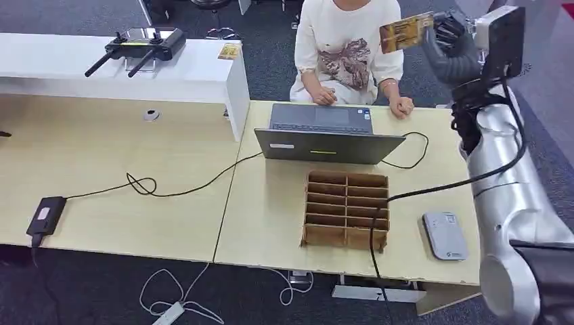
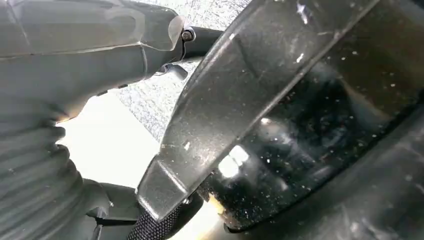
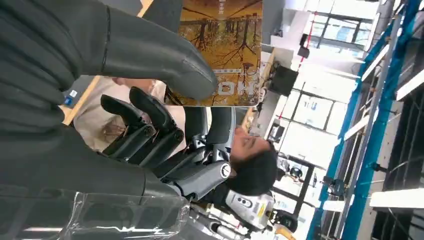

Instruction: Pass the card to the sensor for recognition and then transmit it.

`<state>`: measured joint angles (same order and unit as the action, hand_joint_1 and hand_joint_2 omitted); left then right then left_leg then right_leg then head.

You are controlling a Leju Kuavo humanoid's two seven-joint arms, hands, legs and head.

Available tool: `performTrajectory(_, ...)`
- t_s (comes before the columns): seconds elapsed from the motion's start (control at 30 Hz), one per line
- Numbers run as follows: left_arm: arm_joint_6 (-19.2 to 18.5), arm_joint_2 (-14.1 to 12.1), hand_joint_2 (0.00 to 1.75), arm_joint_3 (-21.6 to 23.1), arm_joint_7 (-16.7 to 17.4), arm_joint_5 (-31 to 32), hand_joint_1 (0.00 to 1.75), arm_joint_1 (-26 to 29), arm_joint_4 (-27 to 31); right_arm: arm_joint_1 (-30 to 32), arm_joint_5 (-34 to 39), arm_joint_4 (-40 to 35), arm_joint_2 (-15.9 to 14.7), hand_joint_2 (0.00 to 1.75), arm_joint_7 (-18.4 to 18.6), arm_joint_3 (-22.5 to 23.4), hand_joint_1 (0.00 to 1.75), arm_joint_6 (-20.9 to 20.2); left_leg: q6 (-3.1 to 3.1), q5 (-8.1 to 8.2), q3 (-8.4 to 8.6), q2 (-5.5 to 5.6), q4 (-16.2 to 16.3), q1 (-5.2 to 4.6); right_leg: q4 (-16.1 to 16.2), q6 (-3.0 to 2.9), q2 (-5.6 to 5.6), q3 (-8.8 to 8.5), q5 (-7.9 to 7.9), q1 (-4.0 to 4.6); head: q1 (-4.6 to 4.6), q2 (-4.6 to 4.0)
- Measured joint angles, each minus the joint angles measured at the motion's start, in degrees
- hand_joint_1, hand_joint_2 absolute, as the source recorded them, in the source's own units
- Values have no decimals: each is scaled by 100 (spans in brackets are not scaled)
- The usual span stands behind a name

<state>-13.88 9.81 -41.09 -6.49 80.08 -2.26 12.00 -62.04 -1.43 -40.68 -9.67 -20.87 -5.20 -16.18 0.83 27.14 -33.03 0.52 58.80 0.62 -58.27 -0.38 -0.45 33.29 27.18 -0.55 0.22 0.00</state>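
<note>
Our right hand (image 1: 452,42) is raised high beyond the far edge of the counter (image 1: 271,217), pinching the card (image 1: 405,31) between thumb and fingers, its printed face toward us, likely offered for handover. The grey sensor (image 1: 446,235) lies near the counter's front edge, well apart from the card. We cannot tell whether our left hand (image 2: 75,55) is open or closed. A cardboard divider tray (image 1: 346,210) sits on our side of an open laptop (image 1: 325,132); dark carpet surrounds the pale wooden counter.

You see an open laptop (image 1: 329,134) before a seated person (image 1: 348,47). A cardboard divider box (image 1: 346,209) sits nearer you. A drone controller (image 1: 137,46) rests on the white counter (image 1: 196,74).
</note>
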Motion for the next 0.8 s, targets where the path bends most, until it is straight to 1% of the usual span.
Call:
performTrajectory(0.13, 0, 0, 175, 0, -4, 11, 0, 1, 0, 543, 781, -471, -630, 175, 205, -2, 175, -362, -6, 4, -5, 8, 2, -2, 3, 1, -4, -1, -1, -3, 0, 0)
performTrajectory(0.2, 0, 0, 175, 0, -11, 20, 0, 3, 0, 825, 1087, -716, -997, 175, 327, -2, 175, -550, -7, 5, -7, 11, 5, -3, 5, 2, -5, 1, 0, -4, 2, 0)
performTrajectory(0.23, -2, -2, 175, 0, -13, 31, 0, 2, 0, 975, 1209, -815, -1130, 175, 381, -2, 175, -610, -9, 6, -9, 17, 5, -3, 7, 3, -10, 1, 1, -4, 0, 0)
performTrajectory(0.37, -2, -4, 175, 0, -61, 59, 0, 9, 0, 1637, 1967, -1373, -1972, 175, 679, 57, 175, -1022, -18, 12, -17, 27, 7, -3, 8, 12, -23, 0, 7, -4, 2, 0)
performTrajectory(0.5, -2, -18, 175, 2, -96, 68, 0, 11, 0, 2336, 2687, -1844, -2719, 175, 1005, 229, 175, -1405, -25, 18, -17, 22, 7, -4, 9, 16, -21, 3, 10, -5, 0, 0)
performTrajectory(0.6, -2, -22, 175, 2, -111, 72, 0, 13, 0, 2746, 2992, -2057, -3185, 175, 1250, 352, 175, -1615, -27, 19, -23, 20, 6, -6, 8, 18, -19, 7, 11, -7, -2, 0)
performTrajectory(0.7, -2, -22, 175, 9, -111, 101, 0, 10, 0, 3004, 3278, -2142, -3622, 175, 1528, 404, 175, -1827, -30, 21, -22, 18, 5, -6, 8, 19, -18, 8, 12, -8, 0, 0)
performTrajectory(0.8, -2, -22, 175, 13, -129, 120, 0, 7, 0, 3348, 3575, -2269, -4109, 175, 1900, 411, 175, -1930, -30, 20, -28, 24, 5, -7, 8, 21, -28, 5, 13, -8, 2, 0)
